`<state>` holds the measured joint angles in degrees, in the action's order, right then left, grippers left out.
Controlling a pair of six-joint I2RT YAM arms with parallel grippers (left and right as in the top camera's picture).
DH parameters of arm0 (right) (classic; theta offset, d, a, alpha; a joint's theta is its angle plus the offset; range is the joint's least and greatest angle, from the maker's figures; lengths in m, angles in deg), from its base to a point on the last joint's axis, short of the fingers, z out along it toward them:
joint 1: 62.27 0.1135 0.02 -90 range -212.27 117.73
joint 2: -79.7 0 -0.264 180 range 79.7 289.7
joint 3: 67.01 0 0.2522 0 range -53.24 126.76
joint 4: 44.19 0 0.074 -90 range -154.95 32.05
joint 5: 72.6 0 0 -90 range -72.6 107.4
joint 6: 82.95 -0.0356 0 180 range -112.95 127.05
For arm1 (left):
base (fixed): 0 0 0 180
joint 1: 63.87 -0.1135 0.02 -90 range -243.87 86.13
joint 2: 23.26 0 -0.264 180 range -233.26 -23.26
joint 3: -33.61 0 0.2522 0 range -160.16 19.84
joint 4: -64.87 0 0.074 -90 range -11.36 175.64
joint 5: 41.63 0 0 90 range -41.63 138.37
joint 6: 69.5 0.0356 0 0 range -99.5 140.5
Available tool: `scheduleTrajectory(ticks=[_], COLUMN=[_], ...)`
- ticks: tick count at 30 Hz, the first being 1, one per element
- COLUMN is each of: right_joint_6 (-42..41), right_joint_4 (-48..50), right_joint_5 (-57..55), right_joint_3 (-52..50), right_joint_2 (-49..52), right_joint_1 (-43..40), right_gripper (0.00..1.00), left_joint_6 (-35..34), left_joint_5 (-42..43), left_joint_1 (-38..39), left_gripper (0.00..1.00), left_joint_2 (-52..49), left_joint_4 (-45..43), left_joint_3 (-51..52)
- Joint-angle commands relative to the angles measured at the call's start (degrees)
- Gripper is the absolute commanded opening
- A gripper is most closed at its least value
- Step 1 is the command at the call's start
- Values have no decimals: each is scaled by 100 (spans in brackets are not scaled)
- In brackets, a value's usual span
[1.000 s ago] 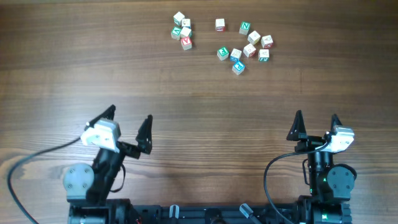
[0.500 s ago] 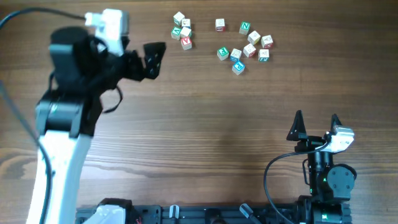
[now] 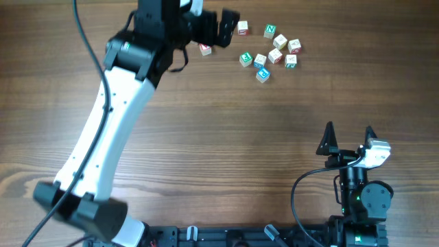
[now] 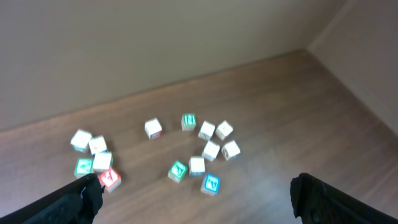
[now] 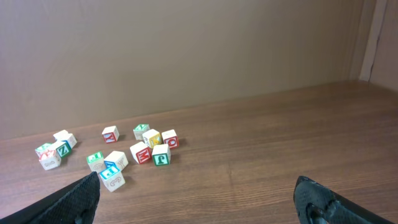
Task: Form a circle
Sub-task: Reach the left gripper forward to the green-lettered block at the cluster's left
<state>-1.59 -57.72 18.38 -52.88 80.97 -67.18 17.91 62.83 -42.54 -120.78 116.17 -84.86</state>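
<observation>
Cubes (image 4: 197, 165) lie scattered near the wide-spread, empty left fingers (image 4: 71, 200); the right fingers (image 5: 320, 198) gape empty, well away.

Overhead, I read a green N on one cube (image 3: 270, 29). Right of that cube and nearer me, a green-printed cube (image 5: 161, 157) may say U; other prints are too small to read.

A brown wood-grain tabletop (image 3: 226, 137) carries everything, and a plain beige wall (image 5: 186, 50) rises behind it. At the far side a red-printed cube (image 4: 153, 128) sits alone. A green-printed cube (image 4: 188, 121) lies just beside it, and a blue-printed cube (image 4: 211, 183) lies nearer.
</observation>
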Motion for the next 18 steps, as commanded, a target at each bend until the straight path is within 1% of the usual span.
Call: scheduleTrajectory(ticks=[1,5,7,14,18], right_joint_6=[98,101,101,101,103], right_joint_4=[15,15,15,15,15], right_joint_5=[-96,-96,-96,-96,-96], right_joint_3=[-7,-7,-7,-7,-7], right_joint_2=[-26,-26,-26,-26,-26], right_joint_1=[24,24,24,24,24], right_gripper=[100,100,100,100,100], left_joint_6=[90,87,87,24,50], left_joint_5=[-85,-83,-81,208,245], left_joint_1=[98,107,107,103,109], left_gripper=[100,100,100,100,100], left_joint_2=[-907,-1746,-2028,-3261,-3582], left_joint_4=[374,387,304,-415,-573], left_joint_3=[-1189,-2085,-2256,-2271,-2271])
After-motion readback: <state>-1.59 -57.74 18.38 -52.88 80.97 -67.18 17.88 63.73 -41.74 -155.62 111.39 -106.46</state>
